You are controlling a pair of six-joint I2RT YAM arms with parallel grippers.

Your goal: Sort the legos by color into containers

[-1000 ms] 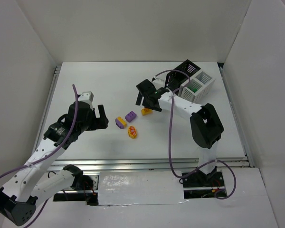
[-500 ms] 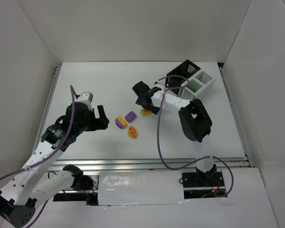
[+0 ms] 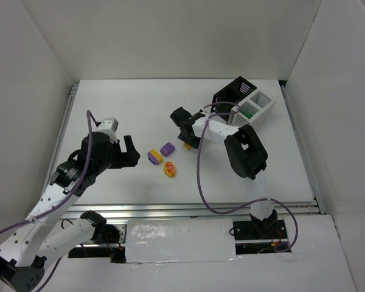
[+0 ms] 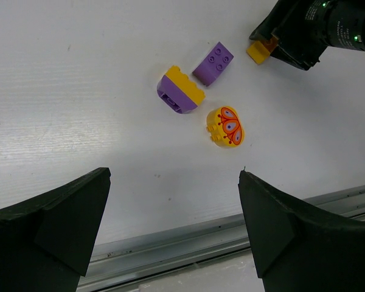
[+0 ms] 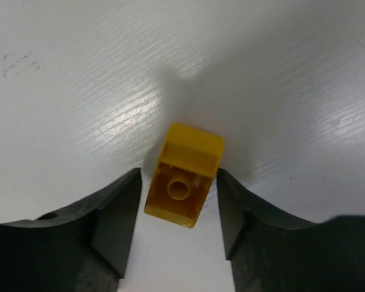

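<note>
A yellow lego (image 5: 185, 173) lies on the white table between the fingers of my right gripper (image 5: 178, 182), which hug both its sides; the top view shows this gripper (image 3: 185, 135) low over the lego (image 3: 187, 145). Left of it lie a purple lego (image 3: 167, 149), a yellow-purple lego (image 3: 154, 156) and a red-yellow oval lego (image 3: 169, 169). My left gripper (image 3: 131, 152) hovers open to their left, nothing between its fingers (image 4: 174, 174). The black container (image 3: 234, 92) and the white container (image 3: 263, 103), something green inside it, stand at the back right.
The left wrist view shows the purple lego (image 4: 213, 62), the yellow-purple one (image 4: 180, 91) and the oval one (image 4: 225, 126) ahead of the open jaws. A metal rail (image 3: 188, 210) runs along the table's near edge. White walls enclose the table.
My right gripper has lowered over the yellow lego and closed from wide open onto it. The left arm has barely shifted and stays open.
</note>
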